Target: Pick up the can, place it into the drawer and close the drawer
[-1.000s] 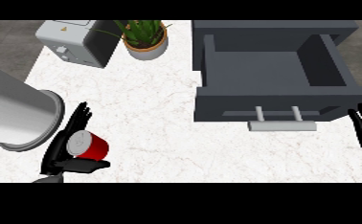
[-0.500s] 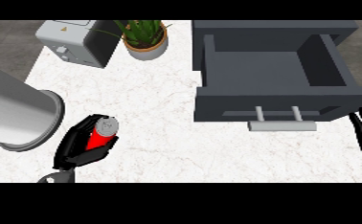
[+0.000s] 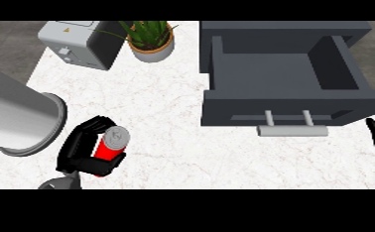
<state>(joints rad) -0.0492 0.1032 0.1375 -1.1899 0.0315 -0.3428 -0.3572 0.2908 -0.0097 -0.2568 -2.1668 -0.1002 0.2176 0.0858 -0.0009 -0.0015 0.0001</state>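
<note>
The red can [image 3: 108, 149] with a silver top is tilted in my left hand [image 3: 79, 149], low at the left of the head view. The hand's fingers and thumb curl round the can's body and hide part of it. The dark grey drawer [image 3: 219, 72] stands open at the upper right, its inside bare and its silver handle [image 3: 290, 130] facing me. Only a thin black sliver of my right hand [image 3: 371, 128] shows at the right edge, beside the drawer's front corner.
A large steel cylinder [image 3: 22, 119] lies at the left edge, close to the left hand. A grey toaster [image 3: 73, 42] and a potted plant [image 3: 150, 40] stand at the back left. White marble counter [image 3: 168, 127] lies between can and drawer.
The left hand has closed round the can and tipped it, carrying it slightly right. The drawer has stayed put, and the right-hand sliver has shifted slightly right.
</note>
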